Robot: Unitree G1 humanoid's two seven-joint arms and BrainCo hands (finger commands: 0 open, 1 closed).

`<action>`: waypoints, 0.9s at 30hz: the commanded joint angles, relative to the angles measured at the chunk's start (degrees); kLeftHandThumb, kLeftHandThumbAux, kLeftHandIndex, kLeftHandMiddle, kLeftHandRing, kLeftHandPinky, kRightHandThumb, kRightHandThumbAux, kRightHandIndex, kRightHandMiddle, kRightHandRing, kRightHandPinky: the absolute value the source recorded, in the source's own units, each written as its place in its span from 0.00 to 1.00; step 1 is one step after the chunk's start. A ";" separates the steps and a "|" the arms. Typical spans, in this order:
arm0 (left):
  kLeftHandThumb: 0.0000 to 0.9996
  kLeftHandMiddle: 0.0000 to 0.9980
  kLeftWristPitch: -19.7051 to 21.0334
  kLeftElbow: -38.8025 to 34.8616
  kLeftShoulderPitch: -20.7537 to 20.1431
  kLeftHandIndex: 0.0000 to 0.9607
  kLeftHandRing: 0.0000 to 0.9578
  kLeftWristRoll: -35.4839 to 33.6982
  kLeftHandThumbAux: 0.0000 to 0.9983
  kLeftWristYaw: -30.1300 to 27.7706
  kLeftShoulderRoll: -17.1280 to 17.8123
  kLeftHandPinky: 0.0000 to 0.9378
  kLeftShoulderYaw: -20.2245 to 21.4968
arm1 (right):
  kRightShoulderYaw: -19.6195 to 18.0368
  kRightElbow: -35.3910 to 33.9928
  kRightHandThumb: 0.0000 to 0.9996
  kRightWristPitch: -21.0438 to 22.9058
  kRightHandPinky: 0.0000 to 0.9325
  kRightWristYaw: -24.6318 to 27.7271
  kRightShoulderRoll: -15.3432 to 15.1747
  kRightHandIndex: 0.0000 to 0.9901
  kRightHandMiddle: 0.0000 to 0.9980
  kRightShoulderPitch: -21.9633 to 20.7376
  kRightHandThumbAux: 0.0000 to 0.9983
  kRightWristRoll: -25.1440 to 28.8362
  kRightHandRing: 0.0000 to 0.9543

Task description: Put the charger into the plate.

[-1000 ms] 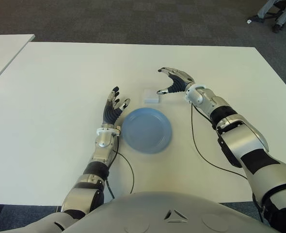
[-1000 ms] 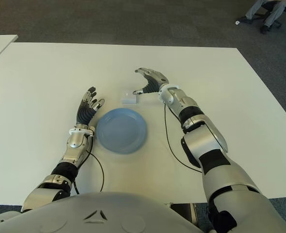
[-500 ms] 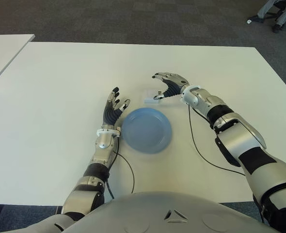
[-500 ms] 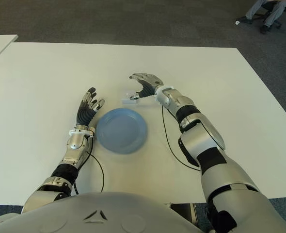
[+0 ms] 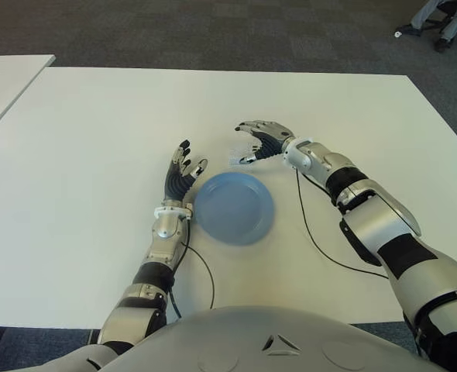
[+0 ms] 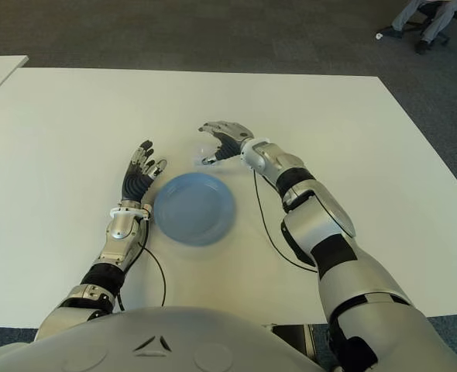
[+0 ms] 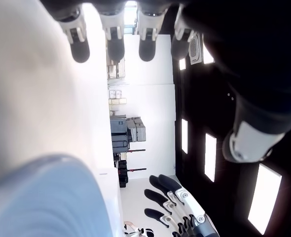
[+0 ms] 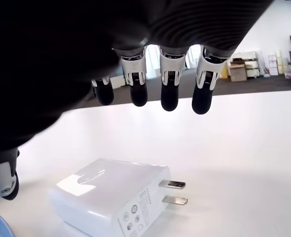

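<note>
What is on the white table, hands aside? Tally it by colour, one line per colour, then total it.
White: 1, the charger, lying under the open right hand, not yet grasped.
Blue: 1, the plate, beside the idle open left hand.
Total: 2 on the table.

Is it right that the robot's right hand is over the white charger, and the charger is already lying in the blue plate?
Not quite. The right hand is over the charger, but the right wrist view shows the charger lying on the white table, not in the blue plate. The plate holds nothing. The left hand shows left of the plate.
</note>
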 commanded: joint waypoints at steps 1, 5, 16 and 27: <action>0.00 0.05 2.44 1.27 3.30 0.00 0.05 0.18 0.58 -0.35 -0.34 0.05 -0.54 | 0.70 1.52 0.43 1.65 0.14 0.60 2.42 0.00 0.02 -0.66 0.46 -0.78 0.07; 0.00 0.05 2.49 0.57 3.70 0.00 0.05 0.17 0.58 -0.53 -0.43 0.05 -0.68 | 0.68 2.33 0.43 2.88 0.14 0.69 3.82 0.00 0.02 -0.41 0.46 -0.41 0.07; 0.00 0.06 2.64 -3.15 5.95 0.00 0.06 1.23 0.59 0.54 -0.85 0.06 -1.49 | 0.74 3.60 0.42 4.01 0.13 -0.11 6.09 0.00 0.03 1.22 0.47 -0.28 0.06; 0.00 0.07 3.04 -9.21 9.73 0.00 0.07 1.07 0.58 -0.06 -0.78 0.09 -2.54 | 0.64 4.31 0.39 4.28 0.15 0.27 7.04 0.00 0.04 2.12 0.47 -0.02 0.08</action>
